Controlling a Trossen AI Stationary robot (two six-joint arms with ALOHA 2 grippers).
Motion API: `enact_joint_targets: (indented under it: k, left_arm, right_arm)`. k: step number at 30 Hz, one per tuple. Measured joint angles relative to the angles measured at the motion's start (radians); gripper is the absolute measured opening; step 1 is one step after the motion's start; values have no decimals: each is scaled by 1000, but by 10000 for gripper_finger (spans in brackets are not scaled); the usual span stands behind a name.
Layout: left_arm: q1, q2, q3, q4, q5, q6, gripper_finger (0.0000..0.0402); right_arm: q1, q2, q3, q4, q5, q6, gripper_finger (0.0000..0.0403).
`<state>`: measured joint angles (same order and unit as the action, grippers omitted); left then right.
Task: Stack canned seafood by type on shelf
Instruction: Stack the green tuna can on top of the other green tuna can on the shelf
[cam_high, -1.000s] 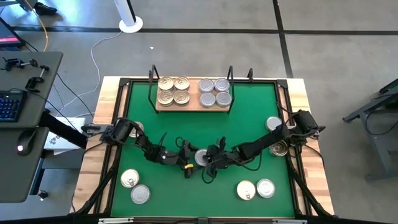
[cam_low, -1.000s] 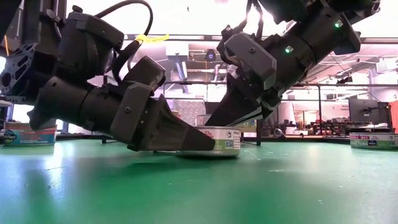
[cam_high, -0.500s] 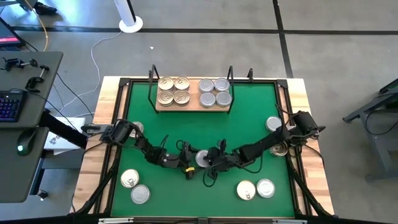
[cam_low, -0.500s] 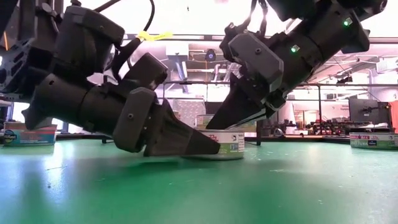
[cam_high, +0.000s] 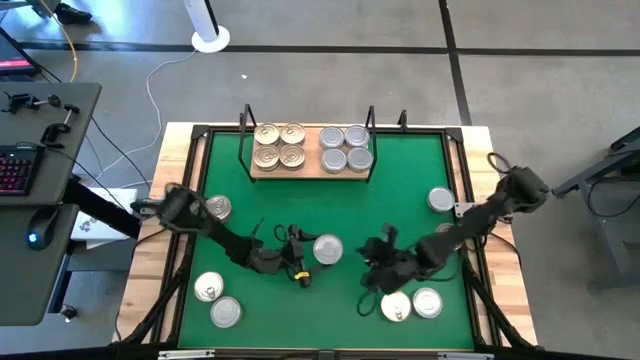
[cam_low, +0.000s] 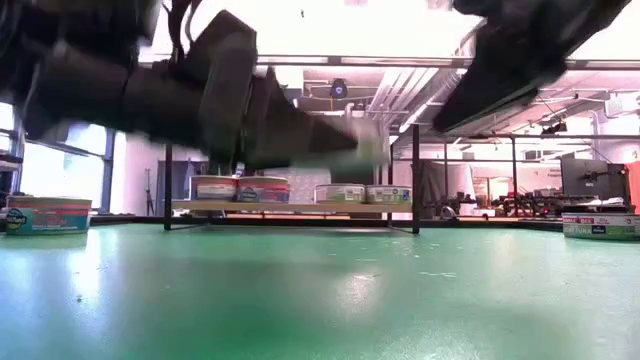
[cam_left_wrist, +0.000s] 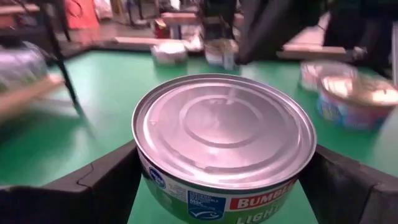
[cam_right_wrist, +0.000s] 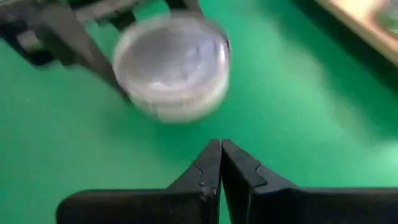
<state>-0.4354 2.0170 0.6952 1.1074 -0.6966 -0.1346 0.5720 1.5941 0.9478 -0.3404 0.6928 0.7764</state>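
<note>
L gripper (cam_high: 318, 250) grips silver-lid tuna can (cam_left_wrist: 225, 134), lifted mid-mat (cam_high: 400, 195); R gripper (cam_right_wrist: 221, 163) pinched closed nearby, open mat betw. them.

Low view: left gripper (cam_low: 330, 140) and the silver-lidded tin (cam_low: 365, 150) between its fingers are motion-blurred; tin label unreadable. Left wrist view: tin label cut off by the picture's edge. Right wrist view: tin beyond the right gripper (cam_right_wrist: 220, 163) is blurred; its rim detail cannot be told.
</note>
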Motion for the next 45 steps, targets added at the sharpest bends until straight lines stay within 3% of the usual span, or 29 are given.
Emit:
enact_joint_targets:
  k: [5,10,13,17,21,30,41,45]
  left_arm:
    - [77,-217,22,-194,-52,99,350]
    - [292,-388,157,-601,18,147,350]
    - [467,-403,250,-749,131,146,350]
    - [676,-358,331,-764,317,98,350]
    - [798,-272,386,-774,404,86,350]
    - [857,-138,432,-777,450,133,350]
    - [894,-115,433,-770,452,101,352]
    - [908,-115,433,-768,484,102,377]
  right_arm:
    - [82,-54,0,-165,81,147,2]
    - [114,-56,1,-203,144,195,2]
    - [114,-53,2,-203,145,193,2]
    - [114,-53,2,-203,152,187,2]
    - [114,-53,3,-203,153,186,2]
    - [114,-53,3,-209,155,185,2]
    - [114,-53,3,-209,155,191,2]
    - [114,-53,3,-209,155,192,2]
